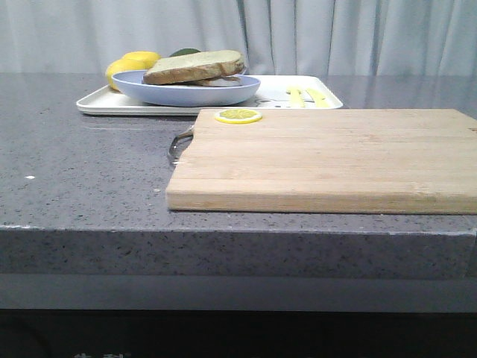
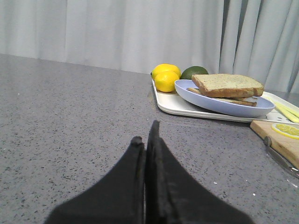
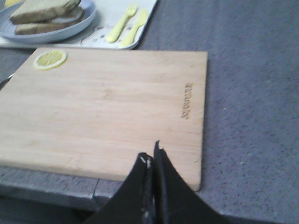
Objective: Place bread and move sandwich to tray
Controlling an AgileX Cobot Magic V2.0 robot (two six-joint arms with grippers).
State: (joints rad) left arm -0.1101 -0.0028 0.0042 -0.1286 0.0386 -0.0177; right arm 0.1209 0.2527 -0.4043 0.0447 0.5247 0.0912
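The sandwich, two greenish-tan brown-crusted slices with white egg between, lies on a pale blue plate that stands on the white tray at the back left. It also shows in the left wrist view and the right wrist view. No separate loose bread slice shows. My left gripper is shut and empty above the grey counter, well short of the tray. My right gripper is shut and empty over the near edge of the wooden cutting board. Neither gripper shows in the front view.
A wooden cutting board with a lemon slice at its far left corner and a metal handle fills the middle right. Two lemons and an avocado sit on the tray's far side. A yellow fork and knife lie on the tray.
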